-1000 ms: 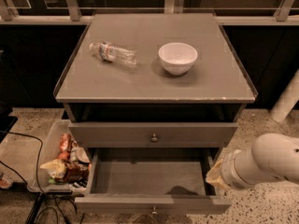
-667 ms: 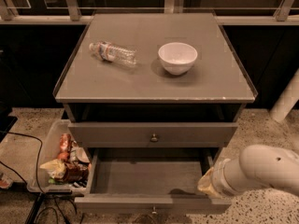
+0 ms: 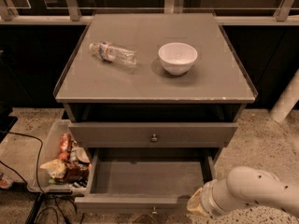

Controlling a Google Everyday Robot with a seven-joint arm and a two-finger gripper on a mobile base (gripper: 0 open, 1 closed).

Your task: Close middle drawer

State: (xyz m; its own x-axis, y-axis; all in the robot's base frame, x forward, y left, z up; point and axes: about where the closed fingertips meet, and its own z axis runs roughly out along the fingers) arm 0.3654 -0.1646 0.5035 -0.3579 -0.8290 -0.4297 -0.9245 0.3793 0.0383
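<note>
The middle drawer (image 3: 149, 178) is pulled far out and looks empty. Its flat grey-brown front panel (image 3: 135, 202) runs along the bottom of the camera view, with a small round knob (image 3: 153, 211). The top drawer front (image 3: 117, 134) above it is shut. The lowest drawer is hidden beneath the open one. My white arm (image 3: 254, 192) comes in from the lower right. My gripper (image 3: 195, 205) is at the right end of the open drawer's front panel, close to it or touching it.
A white bowl (image 3: 177, 57) and a plastic water bottle (image 3: 113, 53) lying on its side rest on the cabinet top (image 3: 219, 85). A clear bin (image 3: 46, 146) of snack packets stands on the floor to the left of the open drawer. Black cables (image 3: 28, 148) lie at the lower left.
My arm has swung left and down, from beside the drawer's right side to the right end of its front panel. The drawer, bowl and bottle have not moved.
</note>
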